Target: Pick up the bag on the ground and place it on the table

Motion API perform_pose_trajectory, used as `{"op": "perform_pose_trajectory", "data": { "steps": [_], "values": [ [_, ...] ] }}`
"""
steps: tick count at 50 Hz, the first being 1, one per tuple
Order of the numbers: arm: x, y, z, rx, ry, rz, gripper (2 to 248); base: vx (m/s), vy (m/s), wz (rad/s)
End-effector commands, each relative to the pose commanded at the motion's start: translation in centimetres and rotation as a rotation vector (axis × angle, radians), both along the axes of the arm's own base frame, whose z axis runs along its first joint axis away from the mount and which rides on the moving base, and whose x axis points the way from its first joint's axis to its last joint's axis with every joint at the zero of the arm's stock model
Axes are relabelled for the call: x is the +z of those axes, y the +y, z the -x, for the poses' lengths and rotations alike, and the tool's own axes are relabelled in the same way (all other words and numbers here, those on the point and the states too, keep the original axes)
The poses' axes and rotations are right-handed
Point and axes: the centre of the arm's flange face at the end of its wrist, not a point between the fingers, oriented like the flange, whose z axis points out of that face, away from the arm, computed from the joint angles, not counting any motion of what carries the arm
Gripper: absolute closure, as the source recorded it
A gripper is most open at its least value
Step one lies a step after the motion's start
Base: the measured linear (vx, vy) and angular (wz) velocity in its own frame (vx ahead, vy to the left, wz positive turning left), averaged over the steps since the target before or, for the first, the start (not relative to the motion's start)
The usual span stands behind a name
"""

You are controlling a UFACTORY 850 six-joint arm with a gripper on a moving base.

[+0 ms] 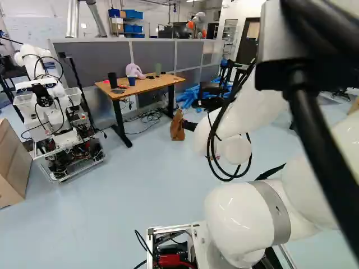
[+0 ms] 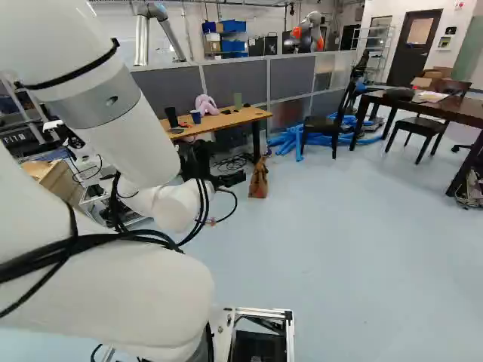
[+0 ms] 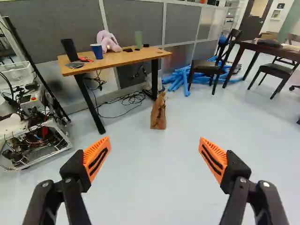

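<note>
Bag (image 3: 158, 115) well ahead of tool (image 2: 229, 179), seemingly upright

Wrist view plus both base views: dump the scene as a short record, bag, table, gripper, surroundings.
bag: brown, upright on floor, near a leg of wood table
gripper: open, nothing held, bag well ahead of it
wood table: black legs, stands beyond gripper, against no chair
on_wood_table: blue cup, pink plush, green cylinder, other small items
second_table: dark table, chairs beside it
floor_clutter: blue tubes, black cables
other_robot: another robot, left base view's left side
task_state: bag not yet lifted
</note>
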Motion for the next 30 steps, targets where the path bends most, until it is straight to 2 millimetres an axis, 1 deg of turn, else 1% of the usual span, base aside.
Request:
{"op": "perform_pose_trajectory", "data": {
  "steps": [21, 30],
  "values": [
    [0.0, 0.0, 0.0, 0.0, 0.0, 0.0, 3, 0.128, 0.004, 0.013],
    [0.0, 0.0, 0.0, 0.0, 0.0, 0.0, 3, 0.169, -0.027, 0.016]
  ]
}}
